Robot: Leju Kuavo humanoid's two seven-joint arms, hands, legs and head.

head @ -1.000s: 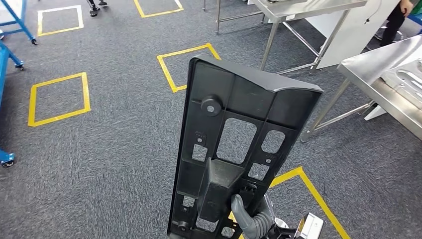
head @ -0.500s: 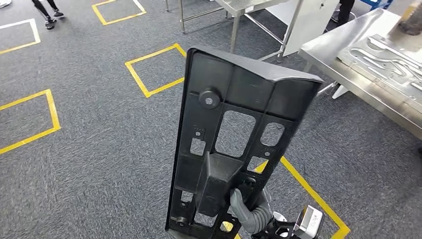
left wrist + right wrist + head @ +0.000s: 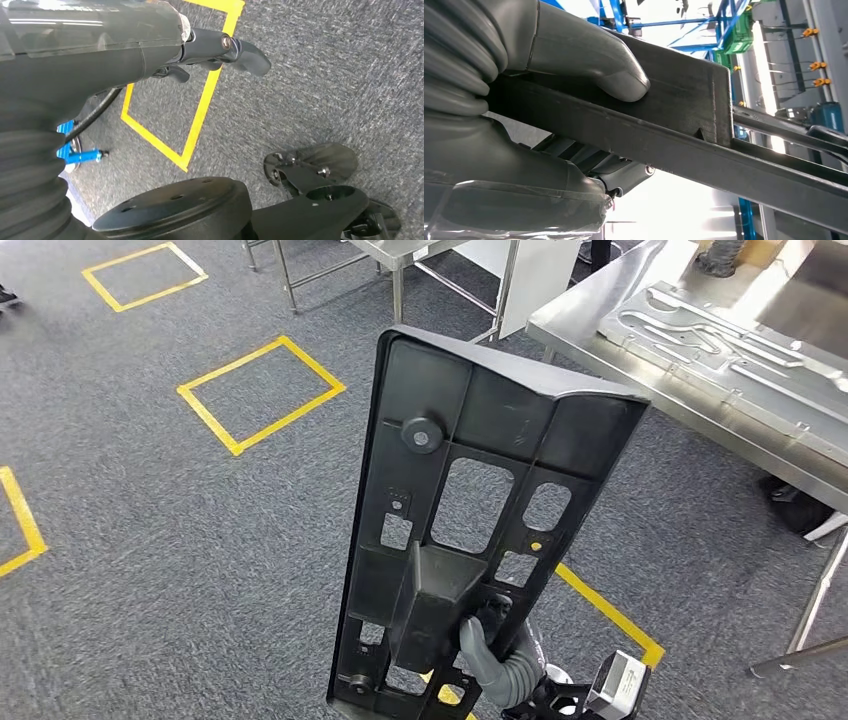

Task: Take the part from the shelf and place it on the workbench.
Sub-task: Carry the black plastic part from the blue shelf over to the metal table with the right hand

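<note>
Right hand (image 3: 497, 665) at six o'clock in the head view, gripping the black part (image 3: 470, 510) at its lower end, plate upright, tilted toward one o'clock. Closer in the right wrist view: grey thumb (image 3: 589, 55) pressed flat on the part's rib (image 3: 674, 100), darker fingers (image 3: 624, 177) under it. Left hand (image 3: 150, 50) over grey carpet (image 3: 325, 90) in the left wrist view, fingers (image 3: 235, 47) open, holding nothing. Steel workbench (image 3: 600, 335) at two o'clock, well apart from the part.
</note>
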